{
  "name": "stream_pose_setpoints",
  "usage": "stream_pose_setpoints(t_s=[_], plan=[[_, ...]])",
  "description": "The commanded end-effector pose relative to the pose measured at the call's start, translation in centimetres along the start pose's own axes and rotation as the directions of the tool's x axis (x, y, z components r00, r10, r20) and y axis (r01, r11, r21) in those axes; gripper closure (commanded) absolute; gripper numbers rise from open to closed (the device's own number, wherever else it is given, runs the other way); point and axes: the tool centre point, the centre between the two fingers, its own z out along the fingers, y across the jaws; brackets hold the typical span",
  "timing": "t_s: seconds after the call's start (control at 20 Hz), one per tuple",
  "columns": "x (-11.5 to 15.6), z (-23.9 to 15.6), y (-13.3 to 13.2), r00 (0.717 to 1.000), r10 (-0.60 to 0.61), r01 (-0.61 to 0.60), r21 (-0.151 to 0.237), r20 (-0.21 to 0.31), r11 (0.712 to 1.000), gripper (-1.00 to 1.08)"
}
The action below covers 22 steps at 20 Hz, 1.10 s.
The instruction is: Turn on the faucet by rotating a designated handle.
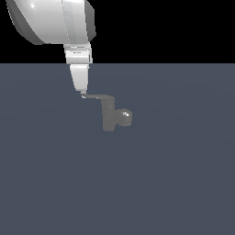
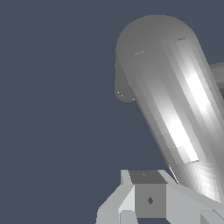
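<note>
1. Exterior view: no container of any kind shows here, only a flat slate-blue floor [image 1: 174,183] with a black band above it. The faucet [image 1: 110,114] stands a little above the middle of the picture, well apart from every edge of the floor.
2. It is a small, dull-grey fixture: an upright cylindrical body, with a stubby rounded spout [image 1: 125,117] sticking out toward the exterior view's right.
3. The handle [image 1: 96,97] is a thin flat lever that leaves the top of the body and runs level toward the exterior view's left, about as long as the body is tall.
4. The white robot arm [image 1: 50,18] comes down from the upper left corner, and the gripper [image 1: 82,93] narrows to a point that sits right at the far tip of the handle (touching it or just beside it; the render is too coarse to settle which).
5. Whether the fingers are apart or together, I cannot tell from this side-on angle.
6. Wrist view: a large grey cylinder [image 2: 175,105] with bright highlights fills much of the frame, tilted, with a rounded end; it is a faucet part seen very close, though which part is unclear.
7. A smaller rounded grey lump [image 2: 123,89] peeks from behind it.
8. Pale gripper parts [image 2: 144,199] sit just beside the cylinder's lit end; the finger spread stays hidden.
</note>
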Motion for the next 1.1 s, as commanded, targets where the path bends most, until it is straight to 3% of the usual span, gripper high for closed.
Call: stream_pose_setpoints(t_s=[0.0, 0.35, 0.45, 1.05], plan=[[-0.2, 0.0, 0.9, 1.0, 0.0, 0.0, -0.005, 0.0, 1.0, 1.08], [-0.5, 0.0, 2.9, 1.0, 0.0, 0.0, -0.004, 0.0, 1.0, 1.08], [-0.5, -0.1, 2.5, 1.0, 0.0, 0.0, 0.001, 0.0, 1.0, 1.08], [1.8, -0.1, 6.2, 1.0, 0.0, 0.0, -0.002, 0.0, 1.0, 1.08]])
